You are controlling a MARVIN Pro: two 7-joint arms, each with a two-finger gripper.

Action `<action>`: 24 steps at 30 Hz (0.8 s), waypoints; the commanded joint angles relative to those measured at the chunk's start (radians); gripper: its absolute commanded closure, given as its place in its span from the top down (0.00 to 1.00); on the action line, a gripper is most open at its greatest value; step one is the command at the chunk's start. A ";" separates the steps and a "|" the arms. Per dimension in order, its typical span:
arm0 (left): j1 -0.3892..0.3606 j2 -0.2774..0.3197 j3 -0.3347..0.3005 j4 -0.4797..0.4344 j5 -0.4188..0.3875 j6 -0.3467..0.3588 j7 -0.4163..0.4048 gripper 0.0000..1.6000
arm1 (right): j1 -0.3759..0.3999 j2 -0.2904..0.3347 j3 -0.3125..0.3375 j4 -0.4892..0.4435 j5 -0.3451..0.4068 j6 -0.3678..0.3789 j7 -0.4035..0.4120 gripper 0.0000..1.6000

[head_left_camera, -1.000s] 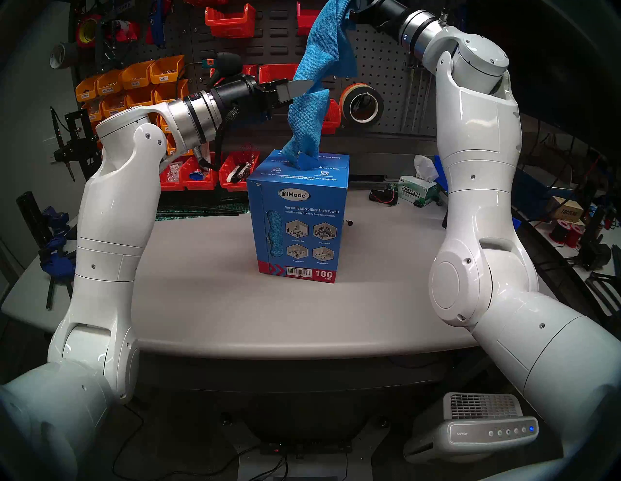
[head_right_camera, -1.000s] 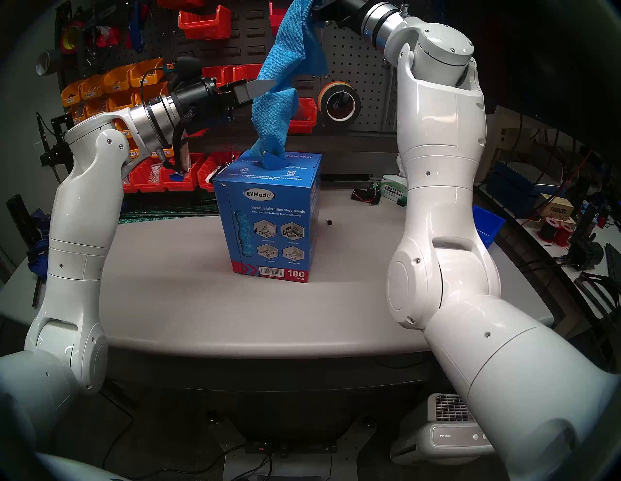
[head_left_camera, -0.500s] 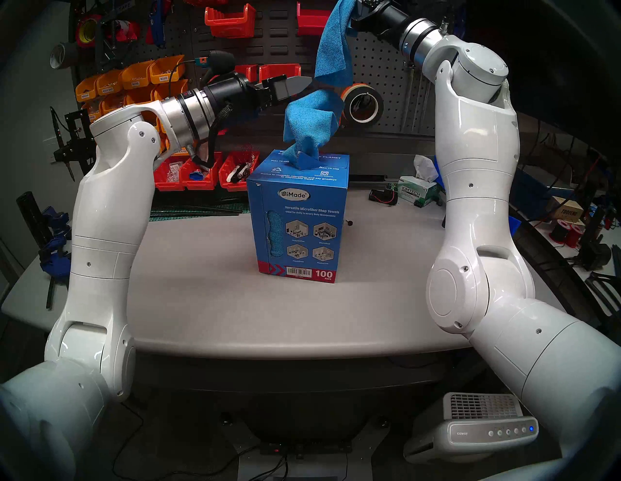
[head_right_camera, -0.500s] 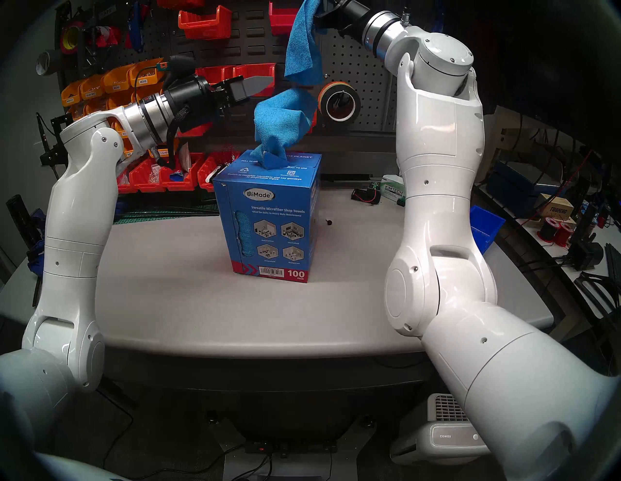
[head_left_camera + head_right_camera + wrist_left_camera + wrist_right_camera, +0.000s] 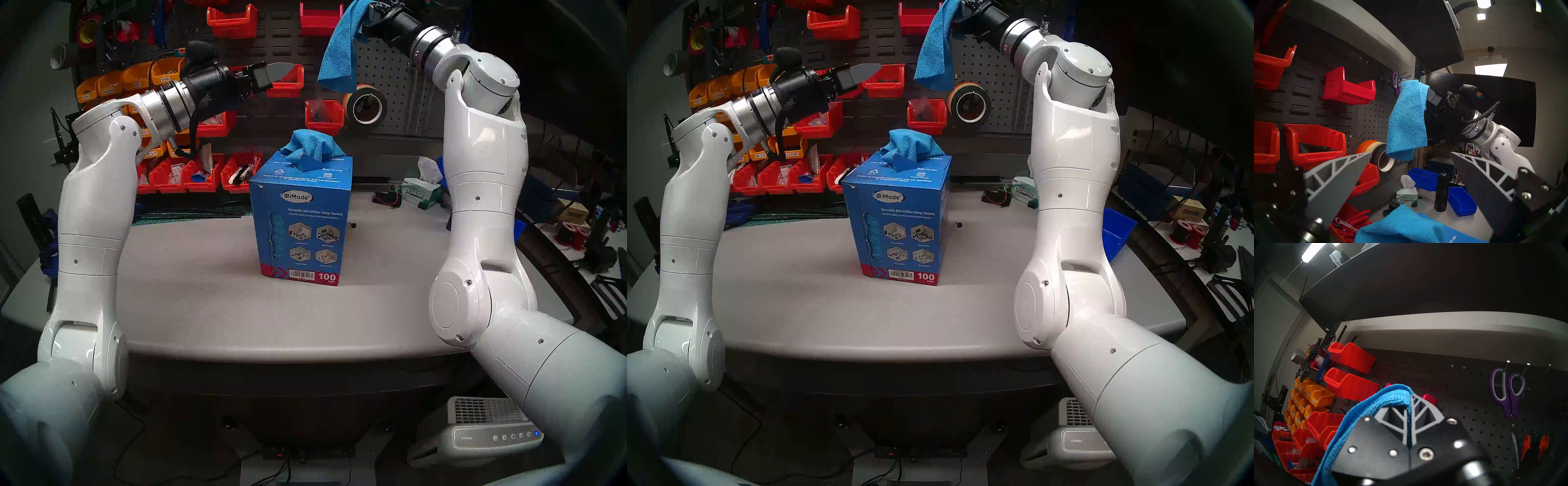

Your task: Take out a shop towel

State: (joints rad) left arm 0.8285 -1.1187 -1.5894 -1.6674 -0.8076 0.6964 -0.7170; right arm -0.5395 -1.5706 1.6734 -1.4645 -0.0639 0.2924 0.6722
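Spanning the middle of the head view, the grey table (image 5: 203, 305) carries the tall blue box (image 5: 302, 224) at frame center, a second blue towel (image 5: 310, 147) bunched in its top slot. At upper right the right gripper (image 5: 368, 10) has its jaws pressed together on the shop towel (image 5: 339, 57), which hangs free, well above the box. At upper left the left gripper (image 5: 283, 69) is empty; the left wrist view shows its jaws spread wide.
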 commanded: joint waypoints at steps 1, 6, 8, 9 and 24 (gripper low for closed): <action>-0.038 -0.001 -0.039 -0.019 -0.017 -0.010 0.003 1.00 | -0.071 0.021 0.009 -0.135 -0.024 0.032 -0.014 0.00; -0.033 0.001 -0.052 -0.026 -0.022 -0.008 0.000 1.00 | -0.133 0.047 0.028 -0.213 -0.054 0.068 -0.028 0.00; -0.031 0.001 -0.058 -0.030 -0.026 -0.006 -0.001 1.00 | -0.149 0.062 0.033 -0.219 -0.063 0.084 -0.014 0.00; -0.031 0.001 -0.058 -0.030 -0.026 -0.006 -0.001 1.00 | -0.149 0.062 0.033 -0.219 -0.063 0.084 -0.014 0.00; -0.003 0.006 -0.083 -0.070 -0.044 0.010 -0.010 1.00 | -0.326 0.225 0.003 -0.404 -0.176 0.327 0.163 0.00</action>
State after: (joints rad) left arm 0.8384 -1.1130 -1.6467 -1.7029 -0.8345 0.7008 -0.7263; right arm -0.8203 -1.4613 1.7035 -1.7863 -0.1792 0.5280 0.7513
